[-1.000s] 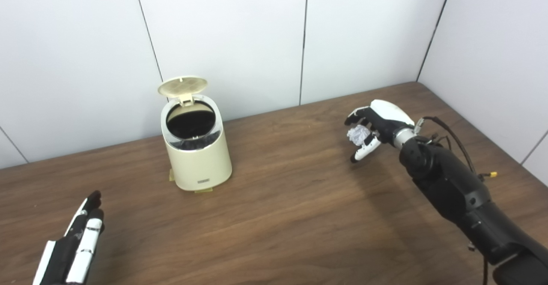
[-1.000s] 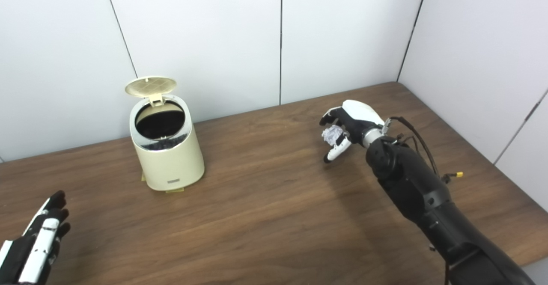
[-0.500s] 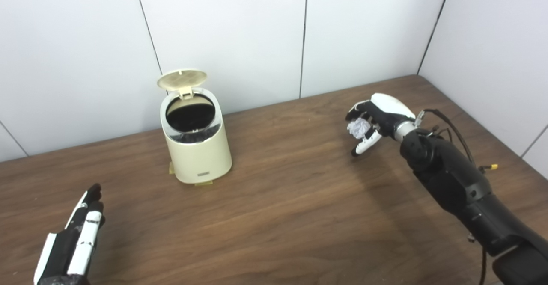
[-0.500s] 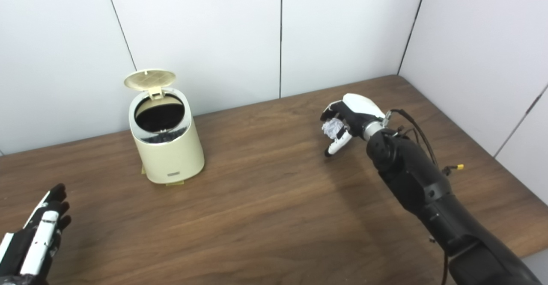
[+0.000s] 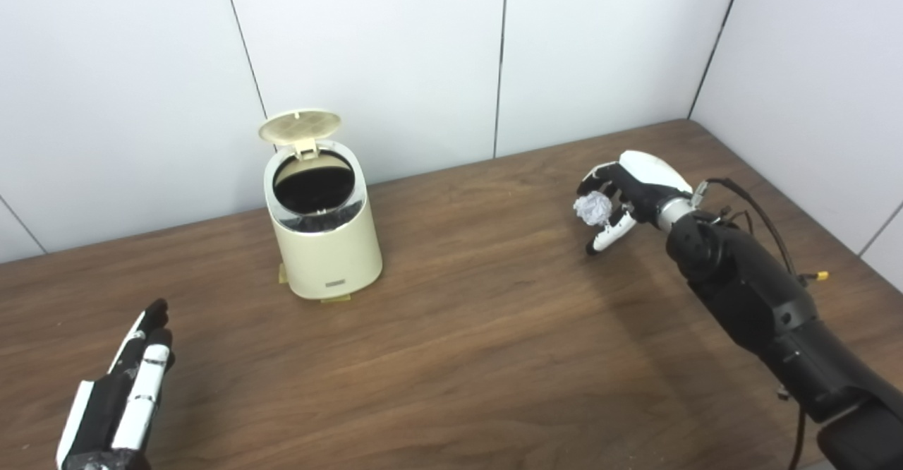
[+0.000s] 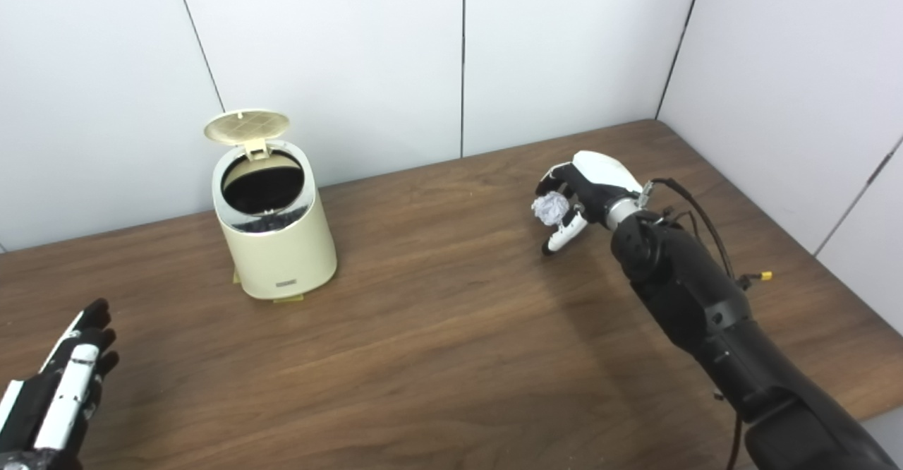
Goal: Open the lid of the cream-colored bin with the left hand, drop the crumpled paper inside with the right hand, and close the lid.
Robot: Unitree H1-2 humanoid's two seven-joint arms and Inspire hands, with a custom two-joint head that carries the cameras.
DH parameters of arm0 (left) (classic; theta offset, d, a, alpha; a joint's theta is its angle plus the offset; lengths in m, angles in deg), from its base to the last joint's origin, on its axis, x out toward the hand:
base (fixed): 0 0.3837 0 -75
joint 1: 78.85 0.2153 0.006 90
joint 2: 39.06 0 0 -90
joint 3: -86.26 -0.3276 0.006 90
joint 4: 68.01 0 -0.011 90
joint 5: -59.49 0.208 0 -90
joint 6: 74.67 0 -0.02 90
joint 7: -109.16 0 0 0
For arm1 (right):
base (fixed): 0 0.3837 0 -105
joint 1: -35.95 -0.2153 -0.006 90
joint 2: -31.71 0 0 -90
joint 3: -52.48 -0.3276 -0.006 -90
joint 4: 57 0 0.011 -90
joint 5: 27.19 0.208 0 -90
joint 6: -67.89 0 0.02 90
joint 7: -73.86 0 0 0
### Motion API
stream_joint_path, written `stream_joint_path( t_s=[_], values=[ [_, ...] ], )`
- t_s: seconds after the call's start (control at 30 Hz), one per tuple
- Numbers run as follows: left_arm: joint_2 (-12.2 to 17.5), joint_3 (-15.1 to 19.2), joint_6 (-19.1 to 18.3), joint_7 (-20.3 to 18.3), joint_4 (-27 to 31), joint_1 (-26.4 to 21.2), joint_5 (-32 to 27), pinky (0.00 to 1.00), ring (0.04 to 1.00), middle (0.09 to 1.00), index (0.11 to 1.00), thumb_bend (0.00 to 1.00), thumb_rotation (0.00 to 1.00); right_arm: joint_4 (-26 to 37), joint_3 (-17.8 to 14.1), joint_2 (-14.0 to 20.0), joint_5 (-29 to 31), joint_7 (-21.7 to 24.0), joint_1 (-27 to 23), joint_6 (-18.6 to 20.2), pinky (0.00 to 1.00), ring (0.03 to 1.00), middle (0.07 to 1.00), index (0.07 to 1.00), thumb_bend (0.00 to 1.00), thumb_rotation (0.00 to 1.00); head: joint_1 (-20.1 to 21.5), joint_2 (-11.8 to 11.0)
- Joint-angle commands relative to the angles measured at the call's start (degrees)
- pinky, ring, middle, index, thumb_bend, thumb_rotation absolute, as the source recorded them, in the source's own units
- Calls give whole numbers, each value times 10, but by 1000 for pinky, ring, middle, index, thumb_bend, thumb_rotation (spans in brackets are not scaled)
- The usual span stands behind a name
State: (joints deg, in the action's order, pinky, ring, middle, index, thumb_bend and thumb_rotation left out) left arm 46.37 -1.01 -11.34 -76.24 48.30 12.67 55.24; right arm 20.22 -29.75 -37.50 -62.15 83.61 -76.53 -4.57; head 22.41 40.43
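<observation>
The cream-colored bin (image 5: 326, 248) stands at the back left of the wooden table, its round lid (image 5: 299, 125) tipped up and back so the dark inside shows. My right hand (image 5: 624, 191) is down at the table's right side, far to the right of the bin, shut on a crumpled white paper ball (image 5: 592, 208). At the bottom left corner my left hand (image 5: 116, 399) hovers edge-on and open with its fingers stretched forward, well short of the bin and holding nothing.
White panelled walls close off the back and the right side of the table (image 5: 465, 329). The table's right edge runs close under my right arm. A cable with a yellow plug (image 5: 817, 275) hangs off the right forearm.
The camera has shifted a little. My right hand with the paper has barely moved. The left hand and the bin have kept their places.
</observation>
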Motion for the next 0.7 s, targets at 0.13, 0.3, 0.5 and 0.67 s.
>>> stream_joint_path(
  t_s=[0.13,0.3,0.5,0.67],
  values=[
    [5,0,-2,0,19,-11,0,1000,1000,1000,1000,436,775,16,1,20,-12,-20,-14,-29,623,699,738,663,822,31,-7,4],
    [4,-1,1,0,18,-9,3,1000,1000,1000,1000,436,781,14,0,18,-11,-20,-13,-39,597,656,687,656,817,24,-11,5],
    [0,0,9,-2,17,-8,-2,1000,1000,1000,1000,467,787,2,-3,14,-10,-43,-14,-66,536,437,510,523,535,0,-16,6],
    [2,-4,16,0,18,-8,10,1000,1000,1000,1000,474,823,9,2,13,-25,-51,-12,-67,470,391,501,505,517,0,-18,6]
  ],
)
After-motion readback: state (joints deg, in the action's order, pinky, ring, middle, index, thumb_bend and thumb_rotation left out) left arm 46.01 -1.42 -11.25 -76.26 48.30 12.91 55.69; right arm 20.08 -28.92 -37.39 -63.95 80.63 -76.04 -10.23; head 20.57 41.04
